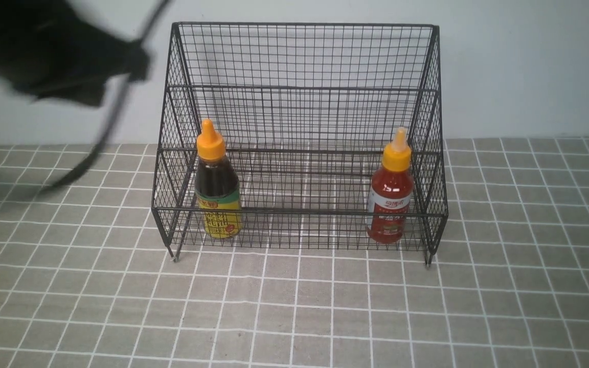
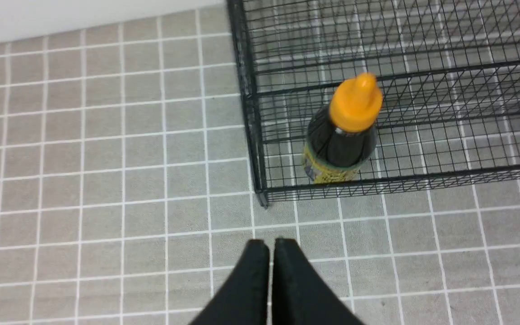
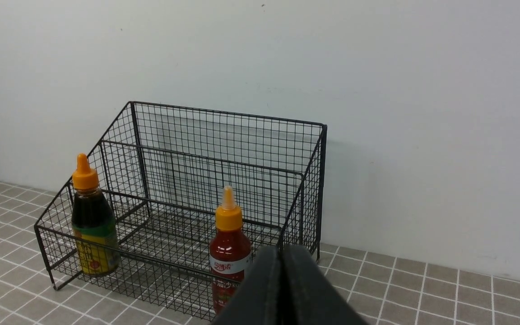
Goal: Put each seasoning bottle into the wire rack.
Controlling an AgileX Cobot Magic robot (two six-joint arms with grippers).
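Already upright in the lowest tier of the wire rack (image 1: 304, 56), at the far edge of the tabletop (image 1: 294, 317), are shown the dark brown bottle (image 1: 217, 186), left end, and the red bottle (image 1: 390, 191), right end. Left gripper (image 2: 271, 246) and right gripper (image 3: 281, 253) are seen with fingers pressed together, empty, each short of its nearer bottle.

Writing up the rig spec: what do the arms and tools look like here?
Left tool: two matte black fingers, broad at the base, tapering to blunt tips, no markings. Right tool: the same black tapered pair. Front view: the left arm is a blurred black bulk with a thin dark cable hanging from it.
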